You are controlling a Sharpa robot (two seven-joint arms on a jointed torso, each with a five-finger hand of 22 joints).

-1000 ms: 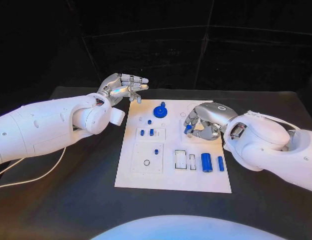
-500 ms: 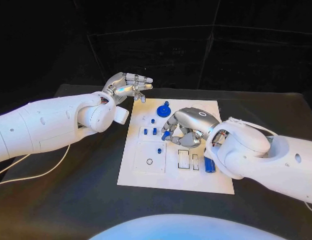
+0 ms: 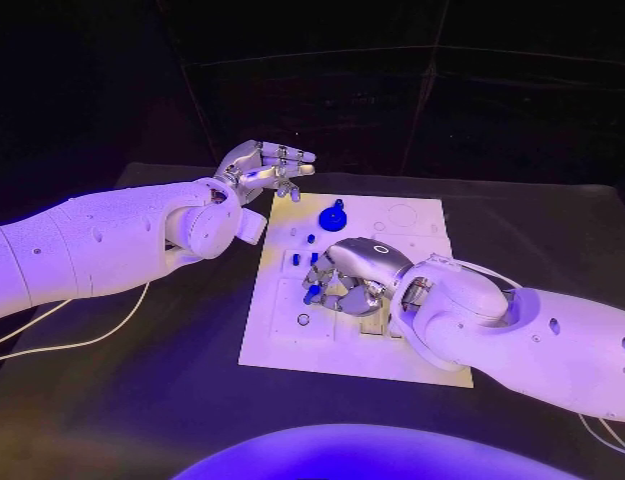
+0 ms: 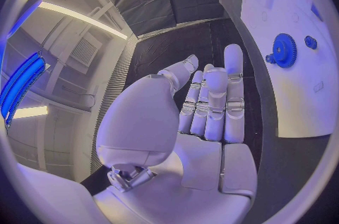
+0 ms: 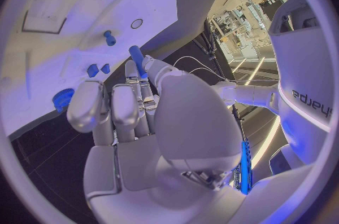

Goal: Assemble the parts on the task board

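The white task board (image 3: pixel 278 342) lies in the middle of the black table. My right hand (image 3: pixel 353 275) hovers low over the board's middle and pinches a blue peg (image 3: pixel 312 293), which pokes out past its fingertips (image 5: pixel 137 60). An oval hole (image 3: pixel 302 320) lies in the board just in front of the peg. A blue gear (image 3: pixel 332 217) stands at the board's far end, with small blue parts (image 3: pixel 304 258) between it and the right hand. My left hand (image 3: pixel 266 165) is raised beyond the board's far left corner, fingers straight and holding nothing (image 4: pixel 212 105).
A white cable (image 3: pixel 56 346) trails over the table under my left arm. My right forearm covers the board's near right part. The wrist views show the gear (image 4: pixel 284 50) (image 5: pixel 62 99) and small parts (image 5: pixel 98 69) standing on the board (image 5: pixel 56 21).
My right hand has carried the blue peg from the board's right side across to its middle, nearer the oval hole. The left hand has stayed raised in about the same place.
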